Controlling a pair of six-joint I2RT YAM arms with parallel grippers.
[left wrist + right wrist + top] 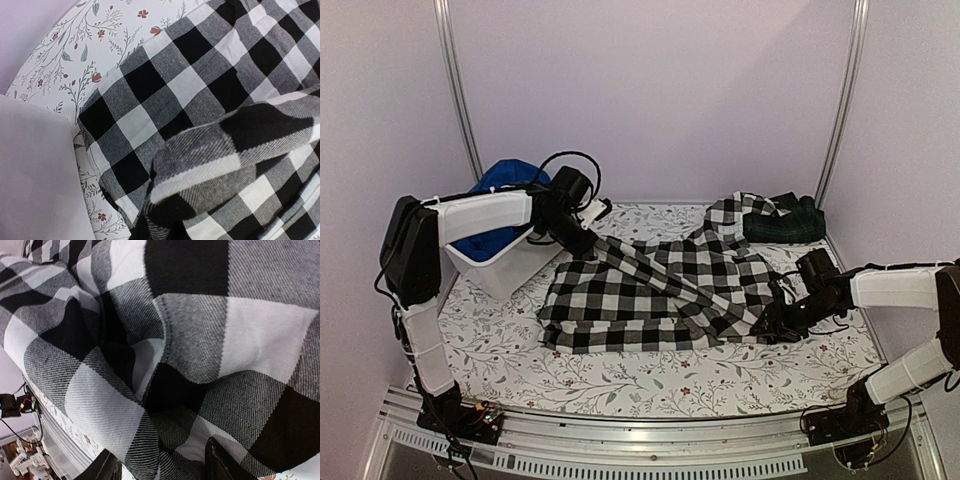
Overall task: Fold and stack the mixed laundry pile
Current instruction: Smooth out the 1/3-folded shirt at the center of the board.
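Left claw (pixel 587 240) pinches the checked shirt (pixel 650 300) at its far-left corner. Right claw (pixel 772 328), jaws apart, straddles the near-right hem. A taut fold runs diagonally between them.

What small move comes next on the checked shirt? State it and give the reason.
Probably close the right gripper on the checked shirt at its near-right edge: its fingers stand apart with cloth between, while the left gripper already pinches the far-left corner.
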